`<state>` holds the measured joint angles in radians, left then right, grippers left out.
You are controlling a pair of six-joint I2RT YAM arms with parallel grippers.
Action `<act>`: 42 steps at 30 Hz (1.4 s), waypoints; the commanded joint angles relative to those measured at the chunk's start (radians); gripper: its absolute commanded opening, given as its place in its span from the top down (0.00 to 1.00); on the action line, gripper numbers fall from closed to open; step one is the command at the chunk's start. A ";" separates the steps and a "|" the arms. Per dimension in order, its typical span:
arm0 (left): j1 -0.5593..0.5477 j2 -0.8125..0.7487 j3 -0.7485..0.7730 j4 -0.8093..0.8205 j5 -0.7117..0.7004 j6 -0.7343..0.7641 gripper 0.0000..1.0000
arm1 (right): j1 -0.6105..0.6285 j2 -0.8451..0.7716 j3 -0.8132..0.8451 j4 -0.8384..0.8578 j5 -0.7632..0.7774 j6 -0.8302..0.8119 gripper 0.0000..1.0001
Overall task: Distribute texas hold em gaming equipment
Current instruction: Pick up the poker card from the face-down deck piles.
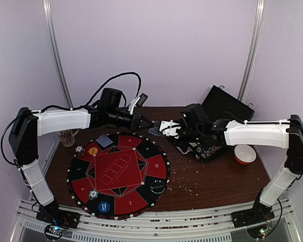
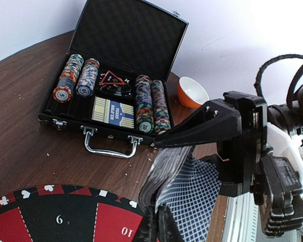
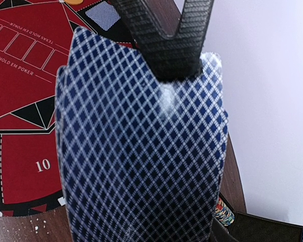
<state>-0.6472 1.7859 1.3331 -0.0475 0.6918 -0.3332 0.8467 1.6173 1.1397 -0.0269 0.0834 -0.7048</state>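
My right gripper (image 1: 164,127) is shut on a deck of blue-lattice-backed playing cards (image 3: 141,161), held up above the far rim of the mat; the deck hides its fingers in the right wrist view. My left gripper (image 2: 160,209) is shut on the edge of the deck's outermost card (image 2: 194,199). Its black fingers (image 3: 166,50) show pinching that card's top edge. One card (image 1: 105,140) lies face down on the round red-and-black mat (image 1: 116,174). A yellow disc (image 1: 93,150), a blue disc (image 1: 104,206) and a black disc (image 1: 157,187) sit around the mat's rim.
The open black case (image 2: 65,113) stands to the right of the mat, toward the back, with rows of striped chips (image 2: 144,101) and a boxed deck inside. An orange bowl (image 1: 245,154) sits to its right. A glass cup (image 1: 67,137) stands at the left. Crumbs lie right of the mat.
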 commanded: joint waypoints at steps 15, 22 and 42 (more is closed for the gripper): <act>0.008 -0.109 -0.039 0.021 -0.027 0.015 1.00 | -0.014 0.001 0.006 0.026 0.026 0.025 0.55; 0.014 -0.111 -0.050 0.036 -0.024 -0.002 1.00 | -0.016 0.000 0.004 0.027 0.025 0.027 0.55; 0.112 -0.296 -0.212 0.193 -0.170 -0.223 1.00 | -0.034 -0.003 0.000 0.030 0.035 0.044 0.55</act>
<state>-0.5747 1.5921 1.1797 0.0616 0.6285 -0.4652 0.8200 1.6173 1.1397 -0.0193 0.0914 -0.6773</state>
